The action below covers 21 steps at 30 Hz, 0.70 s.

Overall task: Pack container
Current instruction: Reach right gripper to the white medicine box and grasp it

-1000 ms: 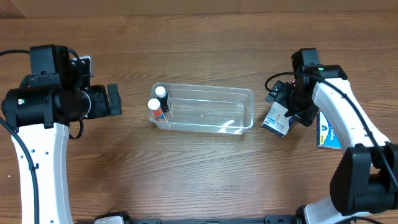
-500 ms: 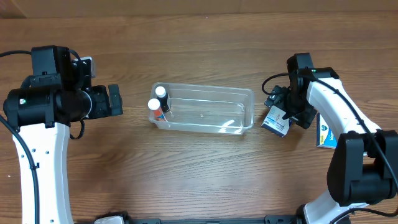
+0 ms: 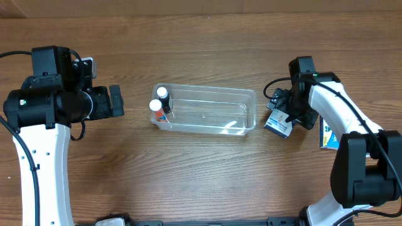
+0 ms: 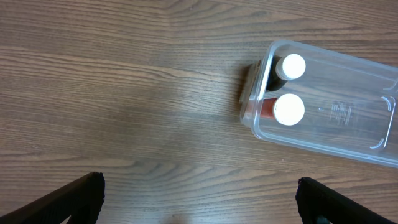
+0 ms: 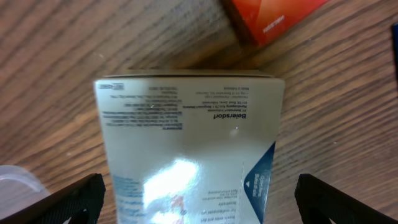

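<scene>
The container (image 3: 207, 110) sits mid-table with two white-capped bottles (image 3: 159, 104) at its left end, while the right gripper (image 3: 286, 118), jaws open over a white-and-blue box (image 3: 278, 121), has moved down closer to it, and the left gripper (image 3: 115, 102) hangs spread, idle.

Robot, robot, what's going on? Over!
Left gripper open, empty. Right gripper open over white box. Container holds two bottles. Path clear.

Even, bright lighting; glare on the box (image 5: 186, 155), which looks blurred.
</scene>
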{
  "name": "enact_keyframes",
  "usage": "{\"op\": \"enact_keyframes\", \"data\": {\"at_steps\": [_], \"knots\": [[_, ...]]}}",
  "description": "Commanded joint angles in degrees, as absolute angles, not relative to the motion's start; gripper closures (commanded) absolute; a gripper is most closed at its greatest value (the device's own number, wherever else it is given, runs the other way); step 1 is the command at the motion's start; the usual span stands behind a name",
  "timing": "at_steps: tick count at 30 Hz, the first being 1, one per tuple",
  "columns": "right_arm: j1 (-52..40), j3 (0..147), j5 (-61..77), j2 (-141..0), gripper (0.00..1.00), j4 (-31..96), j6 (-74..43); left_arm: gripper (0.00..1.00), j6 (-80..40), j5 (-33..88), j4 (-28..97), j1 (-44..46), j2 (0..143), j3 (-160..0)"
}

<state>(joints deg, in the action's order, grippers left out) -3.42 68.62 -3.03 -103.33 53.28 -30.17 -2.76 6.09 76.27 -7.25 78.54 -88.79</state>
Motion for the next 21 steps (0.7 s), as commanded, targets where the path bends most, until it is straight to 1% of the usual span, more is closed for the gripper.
{"op": "enact_keyframes", "data": {"at_steps": [1, 9, 15, 16, 18, 20, 21], "knots": [[-3.42, 66.74, -3.57, -103.63, 0.0, 51.66, -29.95, 0.0, -1.61, 7.18, 76.23, -7.49, 77.87, -88.55], [-3.42, 63.53, -3.57, -103.63, 0.0, 47.66, -29.15, 0.0, -1.61, 7.18, 76.23, -7.49, 77.87, -88.53], [-3.42, 63.0, -3.36, -103.63, 0.0, 47.4, -26.7, 0.0, -1.61, 7.53, 76.25, -7.49, 77.87, -88.55], [-3.42, 63.0, -3.36, -103.63, 0.01, 47.4, -26.7, 0.0, -1.61, 7.53, 76.25, -7.46, 77.87, -88.55], [-3.42, 63.0, -3.36, -103.63, 0.07, 47.4, -26.7, 0.0, -1.61, 7.53, 76.27, -7.49, 77.87, -88.55], [-3.42, 63.0, -3.36, -103.63, 0.14, 47.48, -26.5, 0.0, -1.61, 7.53, 76.27, -7.49, 77.87, -88.55], [-3.42, 63.0, -3.36, -103.63, 0.16, 47.55, -26.5, 0.0, -1.61, 7.53, 76.29, -7.49, 77.87, -88.55]]}}
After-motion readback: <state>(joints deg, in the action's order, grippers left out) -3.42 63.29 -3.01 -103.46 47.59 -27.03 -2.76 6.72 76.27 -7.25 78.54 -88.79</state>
